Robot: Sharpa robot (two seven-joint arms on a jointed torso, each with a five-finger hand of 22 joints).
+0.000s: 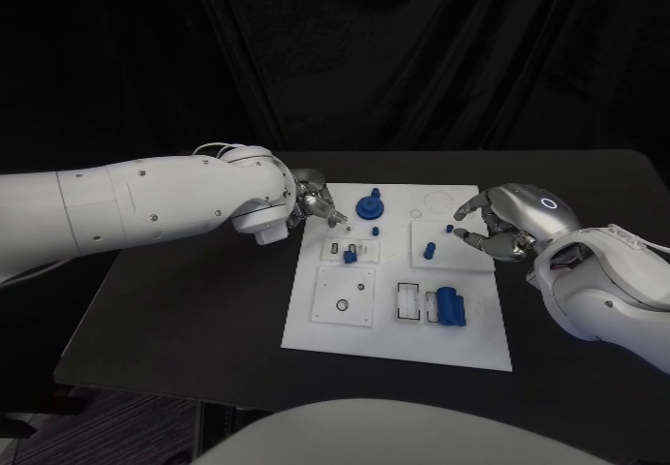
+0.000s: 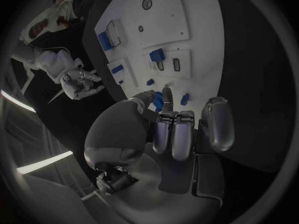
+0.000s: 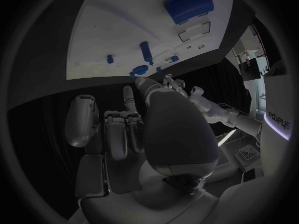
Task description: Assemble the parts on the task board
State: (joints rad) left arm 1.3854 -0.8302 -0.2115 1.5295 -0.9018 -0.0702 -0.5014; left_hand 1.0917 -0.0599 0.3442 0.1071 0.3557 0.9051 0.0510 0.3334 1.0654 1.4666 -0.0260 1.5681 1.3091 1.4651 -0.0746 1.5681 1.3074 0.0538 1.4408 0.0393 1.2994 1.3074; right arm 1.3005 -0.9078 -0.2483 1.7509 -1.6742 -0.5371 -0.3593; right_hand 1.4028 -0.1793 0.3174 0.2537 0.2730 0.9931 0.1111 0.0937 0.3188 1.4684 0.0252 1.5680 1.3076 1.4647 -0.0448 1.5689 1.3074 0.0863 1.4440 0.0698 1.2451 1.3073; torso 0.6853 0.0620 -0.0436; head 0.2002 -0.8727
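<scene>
left hand point(image 1: 316, 205) with fingers apart, holding nothing, beside a blue knob point(image 1: 369, 205) on the white board point(image 1: 398, 339); right hand point(image 1: 505, 231) likewise spread, with a small blue peg point(image 1: 430, 251) near its fingertips.

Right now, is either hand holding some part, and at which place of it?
Nothing is held, as far as shown: the left hand and right hand hover at the task board edges, fingers apart.

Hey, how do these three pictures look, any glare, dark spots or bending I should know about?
Head view: evenly lit, the task board bright against the black table, backdrop dark. Left wrist view: fisheye bends the board's edges; left hand dim. Right wrist view: same bending, right hand in shadow.
</scene>
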